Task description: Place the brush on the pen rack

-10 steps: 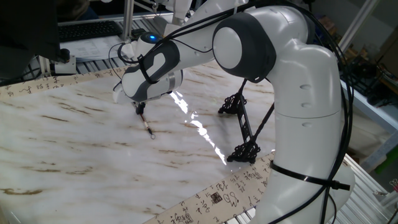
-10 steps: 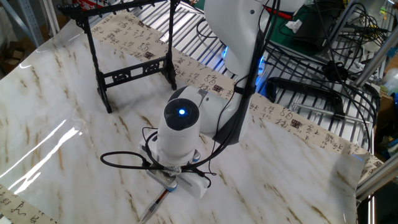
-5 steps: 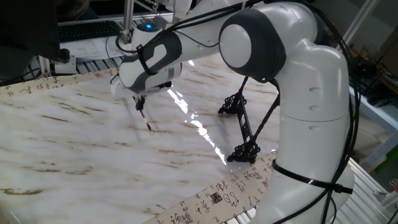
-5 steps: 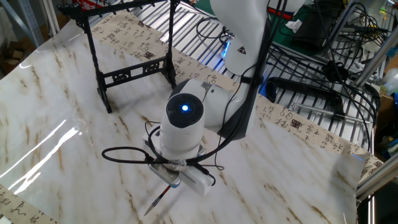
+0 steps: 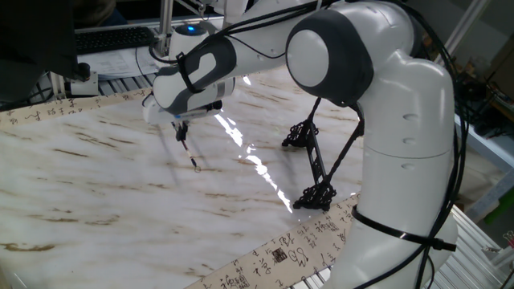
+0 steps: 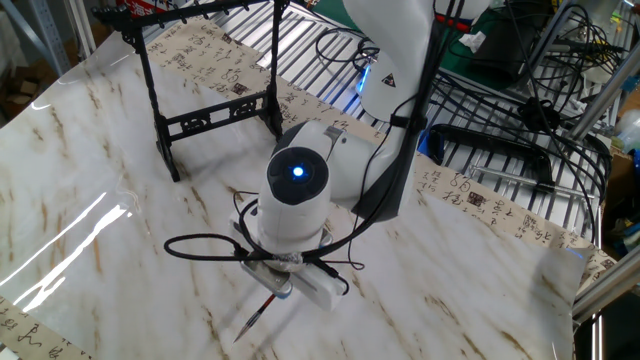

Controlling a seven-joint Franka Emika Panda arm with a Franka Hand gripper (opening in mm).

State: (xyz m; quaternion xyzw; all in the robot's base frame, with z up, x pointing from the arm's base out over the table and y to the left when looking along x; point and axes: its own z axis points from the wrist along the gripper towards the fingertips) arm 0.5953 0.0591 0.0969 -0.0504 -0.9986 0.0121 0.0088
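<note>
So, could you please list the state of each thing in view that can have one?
brush: held at its upper end, hanging tilted, lower end near the table; contact unclear.
end effector: shut on the brush, above the table.
pen rack: upright on the table, nothing on it.

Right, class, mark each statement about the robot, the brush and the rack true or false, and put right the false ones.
1. The brush lies across the top bar of the rack. False: it hangs from the gripper, well away from the rack.
2. The rack stands upright on the marble table. True.
3. The brush points steeply downward from the gripper. True.
4. The rack is white. False: it is black.
5. A blue light glows on the arm. True.
</note>
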